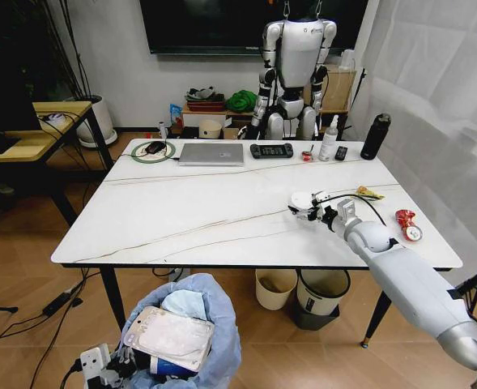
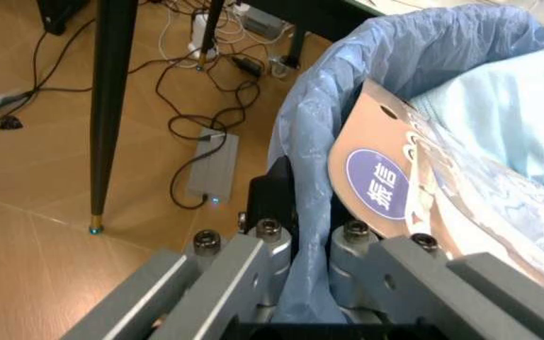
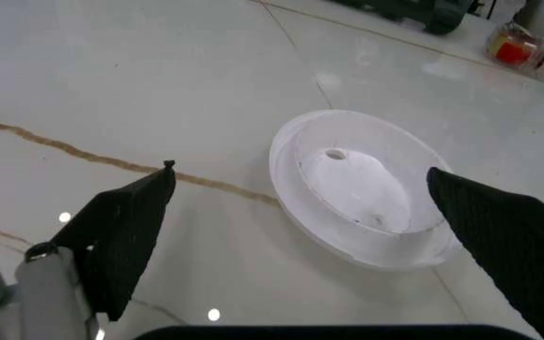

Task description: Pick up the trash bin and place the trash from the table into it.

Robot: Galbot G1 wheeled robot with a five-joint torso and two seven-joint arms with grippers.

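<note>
Bin (image 1: pixel 191 336) sits lowest and nearest in the head view, below the table's near edge, its blue bag puffed out and already holding a flattened carton (image 1: pixel 172 335), pale tissue and a cup. Left gripper (image 2: pixel 296 280) is pinched onto the bin's rim; the wrist view shows bag plastic bunched between its two fingers, with the carton's printed face just inside.

Table (image 1: pixel 181 219), mid distance: right gripper (image 1: pixel 315 208) is low over the marble top toward the right side, fingers spread wide. A round white lid (image 3: pixel 362 195) lies flat between the two dark pads (image 3: pixel 125 237), not yet touched by either.

Further right: a wrapper (image 1: pixel 368 193) and a crushed red can (image 1: pixel 407 224) near the right edge. Far edge: laptop, game controller, bottles, none of them litter.

Risks, as judged:
- Lid is thin and flat on a slick surface. Closing on it from the sides could make it skid or pop out.
- Pads coming down too low could scrape the tabletop.
- Bin is held by a thin rim and loose bag; the plastic could slip, letting the bin tilt or spill.
- Carton covers much of the opening, so a dropped lid could bounce off.
</note>
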